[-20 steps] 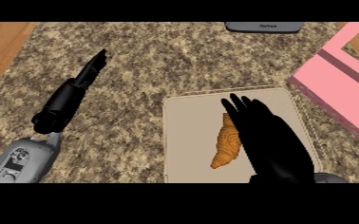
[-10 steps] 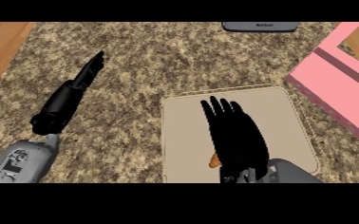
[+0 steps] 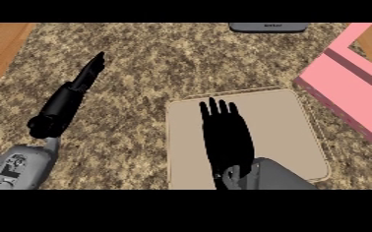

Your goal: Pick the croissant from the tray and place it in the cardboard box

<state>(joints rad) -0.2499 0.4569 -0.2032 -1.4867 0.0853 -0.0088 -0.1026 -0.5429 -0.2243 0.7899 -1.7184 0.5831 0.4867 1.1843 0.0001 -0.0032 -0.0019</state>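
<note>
A beige tray lies on the counter at lower centre-right. My right hand lies flat over the tray's left half with its fingers straight, pointing away from me. The croissant is hidden under this hand; none of it shows. The pink box stands at the right edge, partly cut off by the view. My left hand rests on the counter at the left, fingers straight and pointing up and to the right.
A dark grey object sits at the counter's far edge, top centre-right. A strip of wood shows at the upper left corner beyond the speckled counter.
My right hand slid left and down over the croissant, which showed beside it a second ago and is now fully covered. The left hand has not moved.
</note>
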